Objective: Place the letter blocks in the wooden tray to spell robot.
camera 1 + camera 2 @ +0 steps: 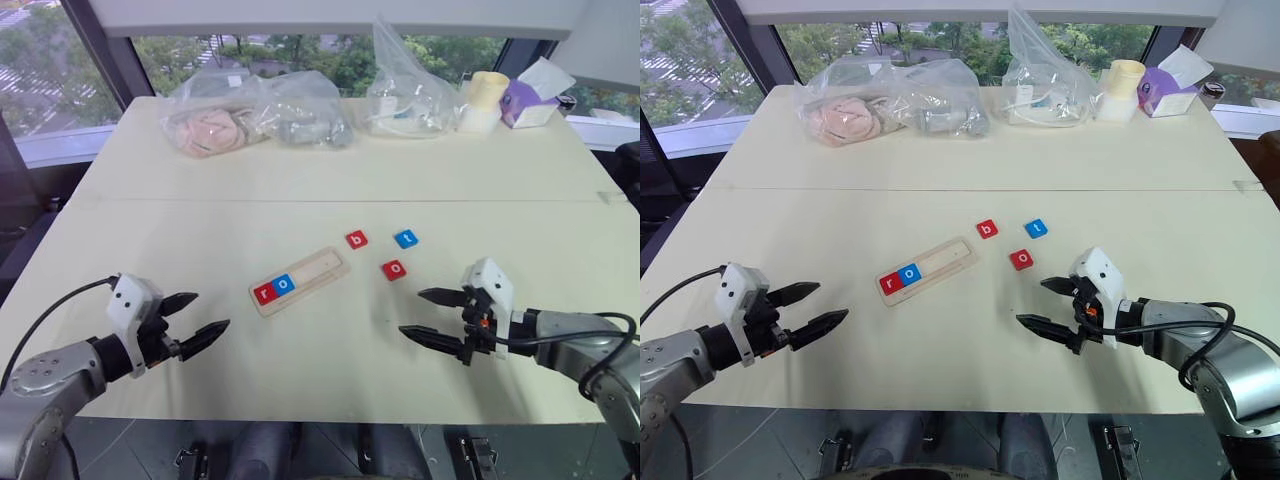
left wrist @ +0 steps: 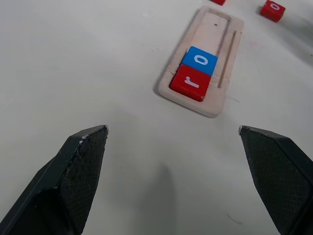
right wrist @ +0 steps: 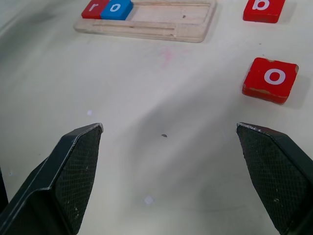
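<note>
The wooden tray (image 1: 299, 281) lies slanted at the table's middle. A red r block (image 1: 264, 293) and a blue o block (image 1: 284, 284) fill its left end; the rest of the slot is bare. To its right, loose on the table, lie a red b block (image 1: 356, 239), a blue t block (image 1: 406, 239) and a red o block (image 1: 394, 269). My left gripper (image 1: 196, 318) hovers open, left of the tray and nearer the front edge. My right gripper (image 1: 432, 316) hovers open, right of the red o block, holding nothing.
Along the table's far edge stand clear plastic bags (image 1: 262, 115), another bag (image 1: 408, 95), a pale yellow cup (image 1: 482, 101) and a purple tissue box (image 1: 531, 100). The table's front edge runs just below both grippers.
</note>
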